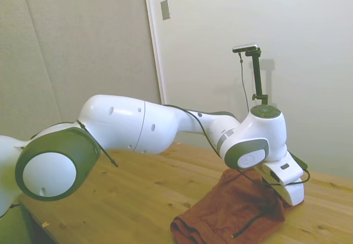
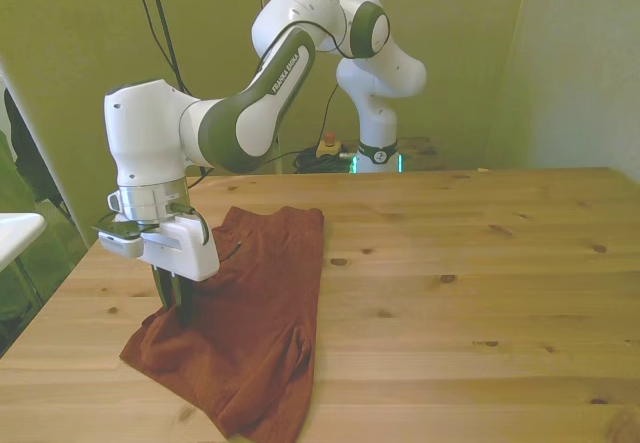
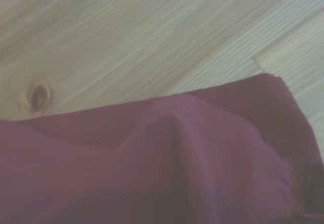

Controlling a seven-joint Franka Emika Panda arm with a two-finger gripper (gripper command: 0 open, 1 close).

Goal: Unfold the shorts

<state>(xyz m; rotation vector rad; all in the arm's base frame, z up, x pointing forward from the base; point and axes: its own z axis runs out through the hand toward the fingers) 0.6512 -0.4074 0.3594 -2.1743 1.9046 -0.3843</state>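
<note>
Shorts (image 2: 255,313) lie rumpled on the wooden table (image 2: 480,283) toward the front view's left, rust fabric doubled over itself, one part peaked up under the arm. The gripper (image 2: 178,308) is down at that raised fold, fingers close together and seemingly pinching the cloth — though I can't quite swear to it. My worry: a thin pinch could slip out mid-lift, or it may catch both layers, so the whole bundle drags across the wood instead of opening.

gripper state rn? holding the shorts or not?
Claw: shut on the shorts, pinching the fabric near the edge on the front view's left and tenting it off the table.
</note>
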